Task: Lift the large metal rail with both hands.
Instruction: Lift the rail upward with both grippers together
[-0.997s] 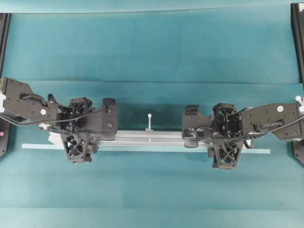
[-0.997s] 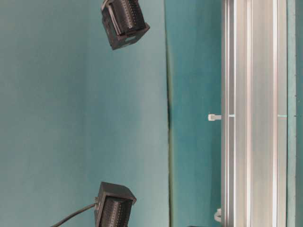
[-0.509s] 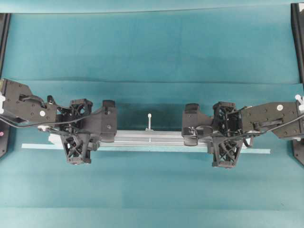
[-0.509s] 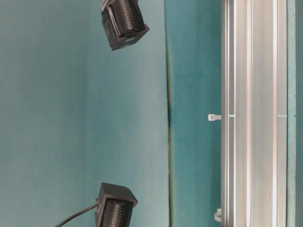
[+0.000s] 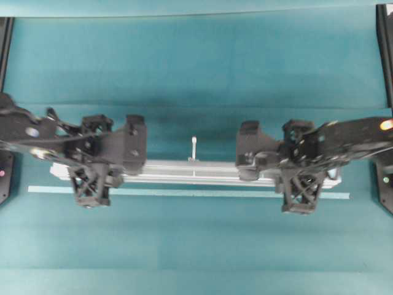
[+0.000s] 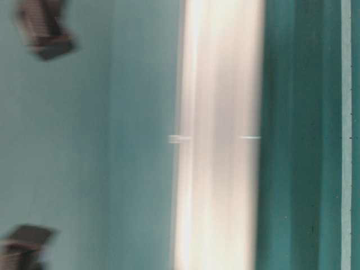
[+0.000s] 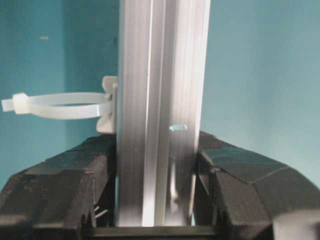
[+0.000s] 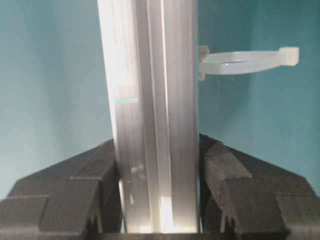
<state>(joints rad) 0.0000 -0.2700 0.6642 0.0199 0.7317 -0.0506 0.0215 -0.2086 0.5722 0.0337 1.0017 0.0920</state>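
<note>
The large metal rail (image 5: 193, 173) is a long grooved silver bar held level above the teal table, with a white loop tie sticking out from its back side at its middle. My left gripper (image 5: 92, 176) is shut on its left part and my right gripper (image 5: 299, 179) on its right part. In the left wrist view the rail (image 7: 160, 90) runs between the black fingers (image 7: 235, 175) of the gripper (image 7: 157, 167), which press both its sides. The right wrist view shows the same grip (image 8: 159, 167) on the rail (image 8: 150, 85). In the table-level view the rail (image 6: 219, 135) is a blurred bright band.
The thin pale-teal strip (image 5: 184, 193) lies flat on the table just in front of the rail; it also shows in the table-level view (image 6: 345, 135). White loop ties stick out from the rail (image 7: 60, 105) (image 8: 245, 59). Black frame posts stand at the far corners (image 5: 384, 43).
Both grippers have risen with the rail held between them. The rail has left the table and now shows apart from the pale-teal strip, which stayed in place.
</note>
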